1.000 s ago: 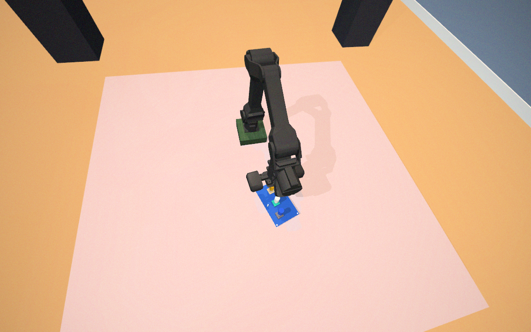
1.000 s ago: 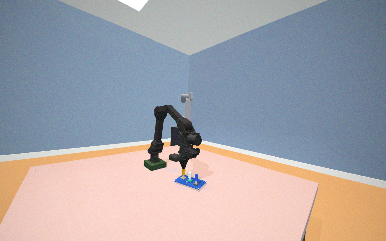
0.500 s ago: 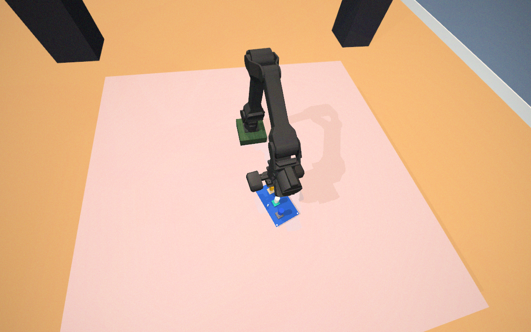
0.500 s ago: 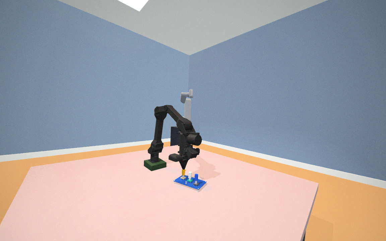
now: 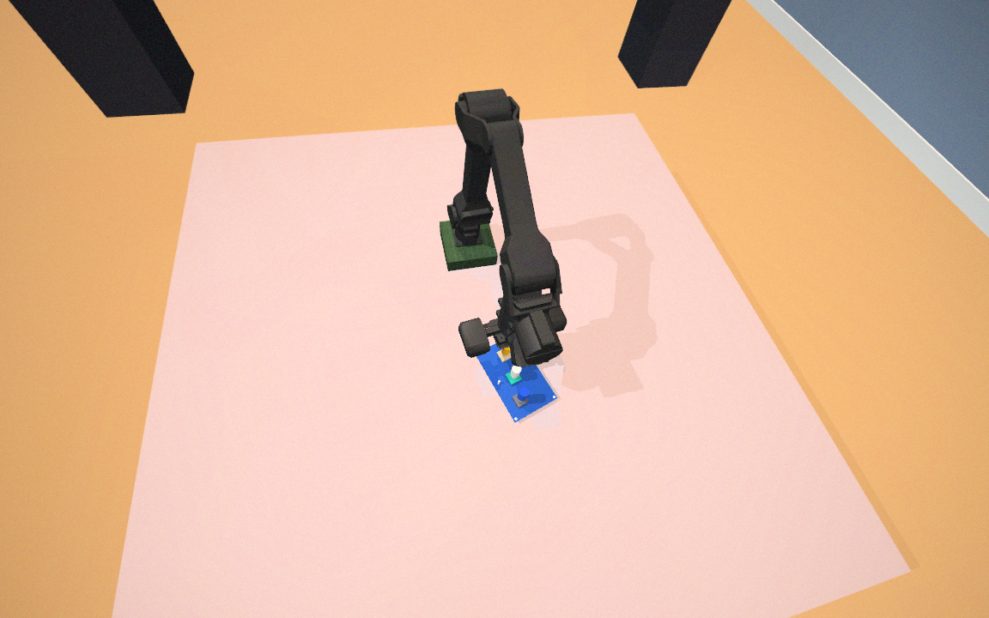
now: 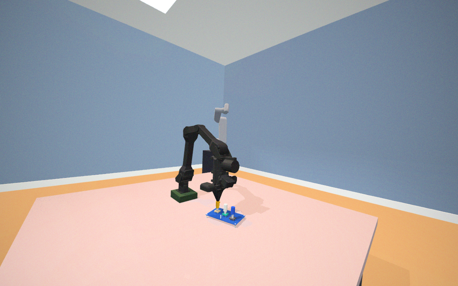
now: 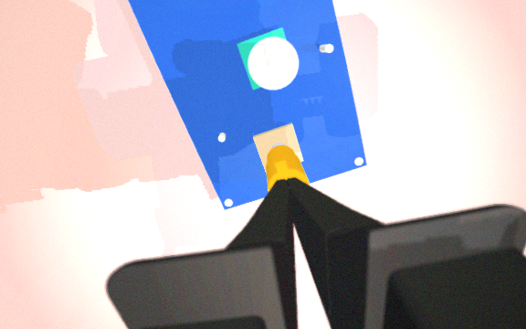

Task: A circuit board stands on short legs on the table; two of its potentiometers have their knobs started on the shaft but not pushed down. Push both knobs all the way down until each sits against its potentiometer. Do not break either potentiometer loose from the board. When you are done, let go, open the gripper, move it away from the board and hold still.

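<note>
The blue circuit board (image 5: 543,393) (image 6: 225,219) (image 7: 309,87) stands on short legs. An orange knob (image 5: 506,351) (image 6: 218,204) (image 7: 281,160) stands over the tan potentiometer (image 6: 217,211) (image 7: 274,136), with a little shaft showing between them. A white knob (image 5: 516,371) (image 6: 225,207) (image 7: 273,64) is over the green potentiometer (image 6: 225,214) (image 7: 243,52). A blue knob (image 5: 524,394) (image 6: 232,210) is over the dark potentiometer (image 6: 232,218), with grey shaft showing below it. My gripper (image 6: 218,200) (image 7: 287,187) is shut and empty, its tips at the orange knob's top; whether they touch is unclear.
Small white pins (image 7: 326,48) (image 7: 222,137) stand on the board. The arm's green base block (image 5: 469,253) (image 6: 183,195) is behind the board on the pink table (image 5: 313,430) (image 6: 117,241). Dark pillars (image 5: 106,53) (image 5: 670,45) stand beyond the table.
</note>
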{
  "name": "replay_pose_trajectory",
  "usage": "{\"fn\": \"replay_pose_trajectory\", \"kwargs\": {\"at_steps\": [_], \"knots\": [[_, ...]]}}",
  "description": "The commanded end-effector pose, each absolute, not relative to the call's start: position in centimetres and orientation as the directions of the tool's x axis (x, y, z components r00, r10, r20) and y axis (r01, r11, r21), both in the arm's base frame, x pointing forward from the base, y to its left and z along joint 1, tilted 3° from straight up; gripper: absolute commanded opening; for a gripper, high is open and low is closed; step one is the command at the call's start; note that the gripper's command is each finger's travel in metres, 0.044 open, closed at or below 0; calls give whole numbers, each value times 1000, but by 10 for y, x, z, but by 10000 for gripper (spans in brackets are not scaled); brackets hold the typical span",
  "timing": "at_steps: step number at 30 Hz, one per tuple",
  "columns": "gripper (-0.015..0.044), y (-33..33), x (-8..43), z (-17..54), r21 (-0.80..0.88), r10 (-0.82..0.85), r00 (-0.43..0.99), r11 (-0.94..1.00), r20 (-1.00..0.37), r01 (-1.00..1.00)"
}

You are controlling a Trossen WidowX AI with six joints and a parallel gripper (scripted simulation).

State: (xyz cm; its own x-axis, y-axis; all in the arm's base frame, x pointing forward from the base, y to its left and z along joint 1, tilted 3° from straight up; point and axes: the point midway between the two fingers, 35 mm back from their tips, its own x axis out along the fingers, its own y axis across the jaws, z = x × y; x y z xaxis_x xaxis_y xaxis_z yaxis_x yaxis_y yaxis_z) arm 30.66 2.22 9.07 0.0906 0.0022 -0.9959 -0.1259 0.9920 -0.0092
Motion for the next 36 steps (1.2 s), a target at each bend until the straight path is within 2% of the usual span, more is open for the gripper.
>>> {"fn": "replay_pose_trajectory", "kwargs": {"at_steps": [1,36], "knots": [[0,22,307,88,-12,-1,91,993,-996,-120],[0,22,308,84,-12,-1,91,993,-996,-120]]}}
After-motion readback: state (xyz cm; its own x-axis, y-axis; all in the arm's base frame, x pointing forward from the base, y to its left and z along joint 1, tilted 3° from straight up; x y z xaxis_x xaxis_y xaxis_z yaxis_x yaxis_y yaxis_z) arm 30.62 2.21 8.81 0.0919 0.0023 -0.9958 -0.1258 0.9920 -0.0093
